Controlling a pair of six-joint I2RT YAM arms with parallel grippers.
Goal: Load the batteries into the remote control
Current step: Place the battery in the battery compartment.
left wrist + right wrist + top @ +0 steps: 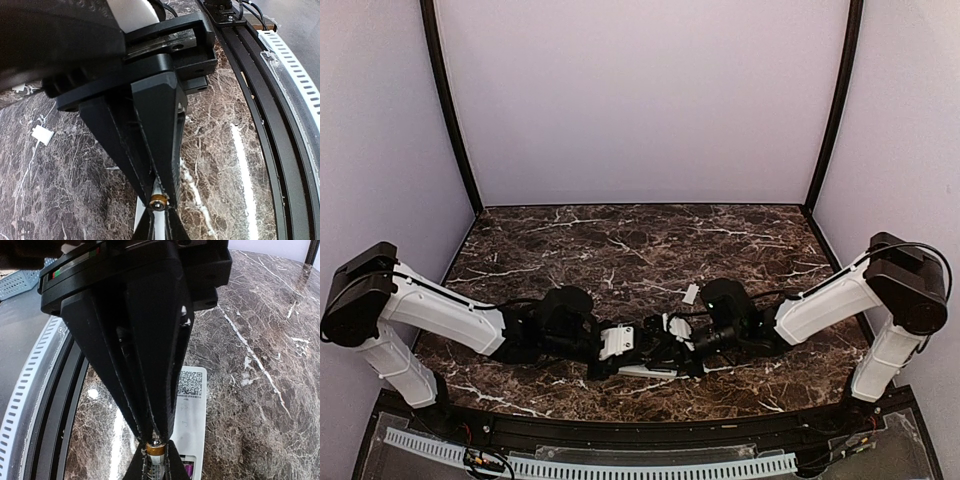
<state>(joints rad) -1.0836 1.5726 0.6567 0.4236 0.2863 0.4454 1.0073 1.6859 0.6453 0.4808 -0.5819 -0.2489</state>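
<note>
The remote control [192, 405] lies back-up, its QR label showing, at 6 o'clock on the marble table [620, 240]. Above it the right gripper [155, 438] and left gripper [159, 196] meet tip to tip, both pinched on one battery [156, 451] and hiding the compartment. A small white plastic piece [691, 294] lies at 1 o'clock from the remote.

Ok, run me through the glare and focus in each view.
Top external: even light, sharp, side posts bowed by the lens. Left wrist: glare streak on the marble table, left gripper blurred up close. Right wrist: glare beside the remote control, QR label crisp.
</note>
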